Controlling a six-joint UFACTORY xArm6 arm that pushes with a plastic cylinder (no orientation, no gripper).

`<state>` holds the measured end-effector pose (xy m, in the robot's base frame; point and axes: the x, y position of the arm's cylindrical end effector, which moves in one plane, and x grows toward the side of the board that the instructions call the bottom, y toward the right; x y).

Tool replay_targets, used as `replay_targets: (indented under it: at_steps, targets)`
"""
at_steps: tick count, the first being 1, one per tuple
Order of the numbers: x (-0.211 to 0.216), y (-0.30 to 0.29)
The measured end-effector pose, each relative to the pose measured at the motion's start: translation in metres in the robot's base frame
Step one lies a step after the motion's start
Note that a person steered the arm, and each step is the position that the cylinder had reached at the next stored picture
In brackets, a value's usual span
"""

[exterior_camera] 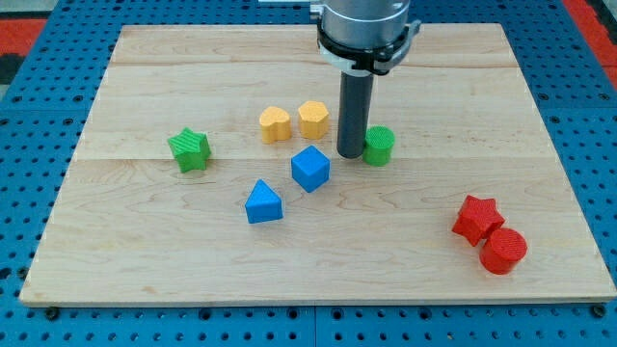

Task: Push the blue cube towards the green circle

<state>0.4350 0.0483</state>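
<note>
The blue cube (310, 169) sits near the middle of the wooden board. The green circle (379, 146) stands up and to the right of it, a short gap away. My tip (351, 154) is down on the board between them, right beside the green circle's left side and just up-right of the blue cube, touching neither clearly.
A blue triangular block (263, 202) lies down-left of the cube. Two yellow blocks (275, 124) (313, 120) sit above it. A green star (189, 149) is at the left. A red star (476, 219) and red cylinder (503, 251) are at the lower right.
</note>
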Motion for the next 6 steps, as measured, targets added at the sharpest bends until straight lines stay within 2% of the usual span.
replay_targets:
  at_steps: [4, 6]
  targets:
    - [0.000, 0.001]
    - [-0.008, -0.023]
